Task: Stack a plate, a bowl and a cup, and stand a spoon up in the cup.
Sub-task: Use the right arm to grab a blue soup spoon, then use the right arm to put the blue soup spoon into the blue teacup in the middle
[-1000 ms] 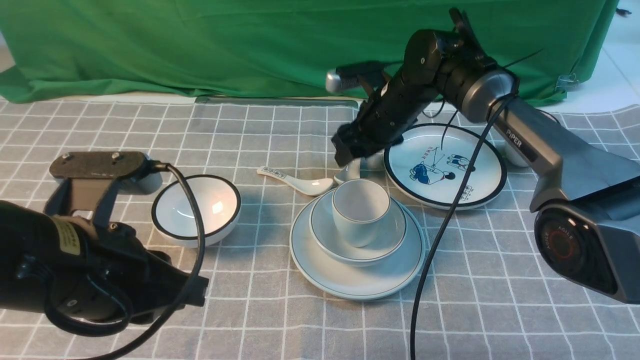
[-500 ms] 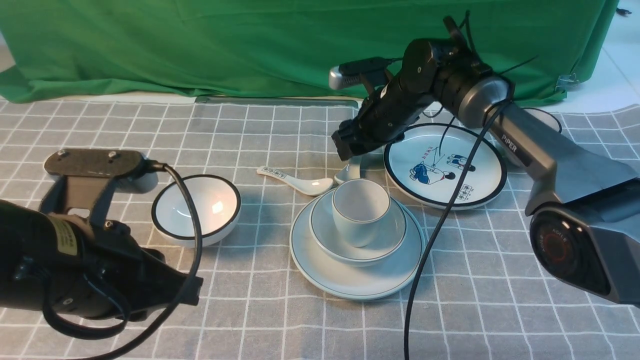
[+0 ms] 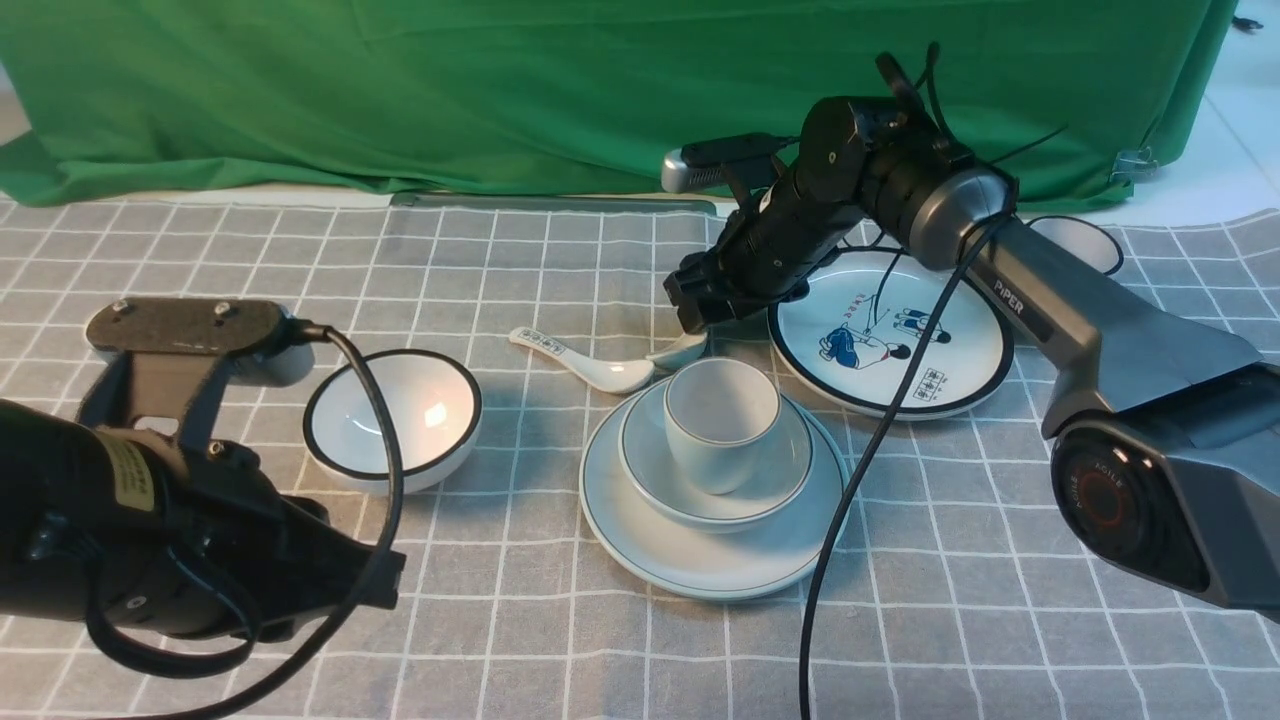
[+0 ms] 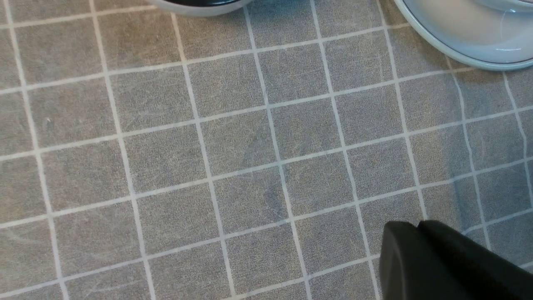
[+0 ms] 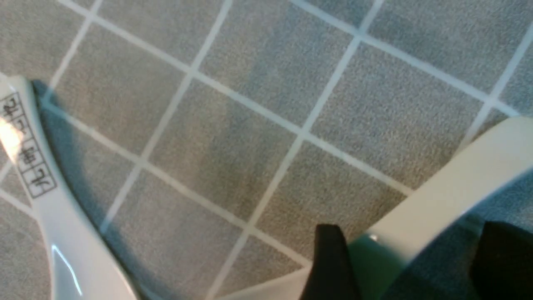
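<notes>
Spoon [image 3: 681,350] shifted beside jaws [image 3: 692,325]; arm reads "PiPER".

Printed-handle spoon [image 3: 580,362], black-rimmed white bowl [image 3: 393,418], cartoon plate [image 3: 892,330], green cloth [image 3: 450,90].

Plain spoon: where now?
Front view, just beyond the stacked cup, bowl end beside the printed spoon; right wrist view shows the plain spoon between the right gripper's open jaws.

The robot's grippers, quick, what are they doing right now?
Left gripper: closed, holding nothing.
Right gripper: open, with the plain white spoon between its jaws, not gripped.
</notes>
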